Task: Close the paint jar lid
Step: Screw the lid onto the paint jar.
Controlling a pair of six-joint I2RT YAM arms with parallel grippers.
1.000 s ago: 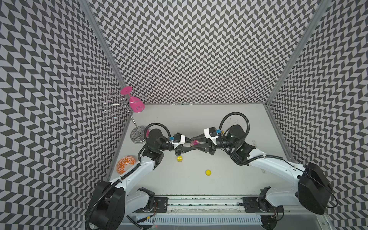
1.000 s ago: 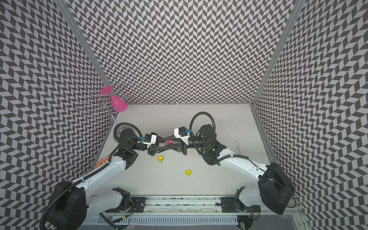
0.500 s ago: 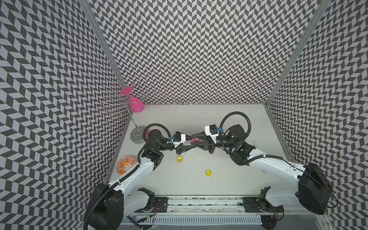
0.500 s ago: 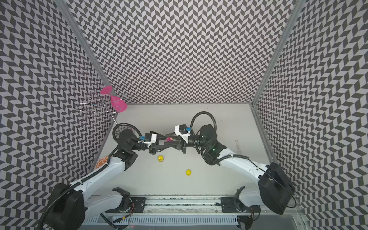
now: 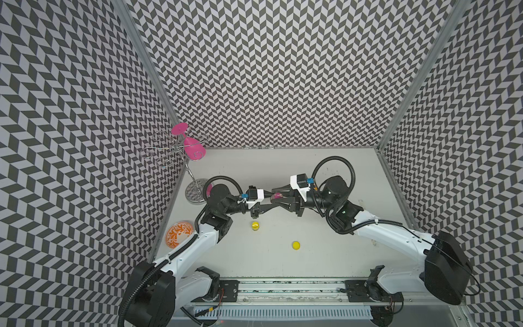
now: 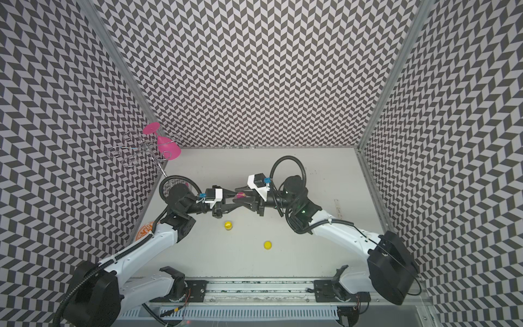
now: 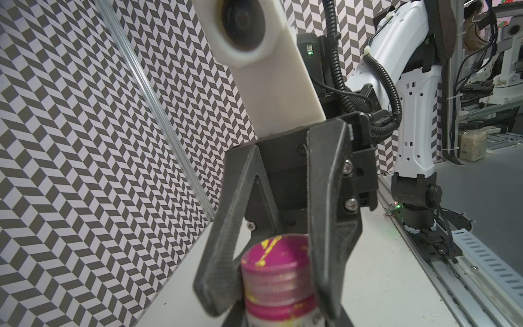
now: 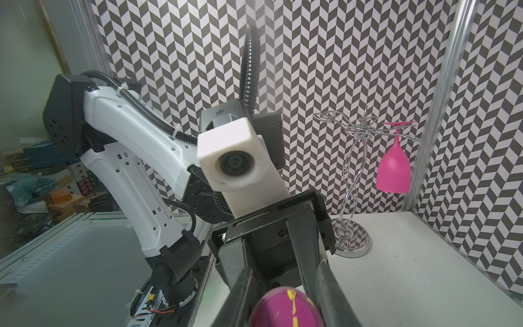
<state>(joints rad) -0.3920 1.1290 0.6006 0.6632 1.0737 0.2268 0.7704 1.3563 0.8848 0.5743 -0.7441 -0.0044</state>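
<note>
Right tool [image 7: 271, 294]: clenched on the pink lid [image 7: 276, 266], one of its fingers [image 7: 229, 226] on each side of the ribbed wall. Left tool [image 5: 271, 199]: closed tight on the paint jar [image 7: 283, 311], gripping the body just behind the lid. The two tools meet tip to tip, with the arms reaching in from the left and right sides.

The jar is held clear of the table [image 5: 325, 254], over its middle, lid end turned toward the right tool. The lid sits on the jar's mouth, with yellow paint streaks across its top face. Whether the thread is fully home cannot be told.

On the table, toward the near edge from the tools:
- a small yellow jar [image 5: 255, 225], upright
- a yellow cap [image 5: 296, 245], apart from it and closer to the near edge

Far left corner: a wire glass stand [image 8: 352, 243] with a pink glass [image 8: 393, 167] hanging bowl-down. Left edge: an orange patterned plate [image 5: 179, 234].
</note>
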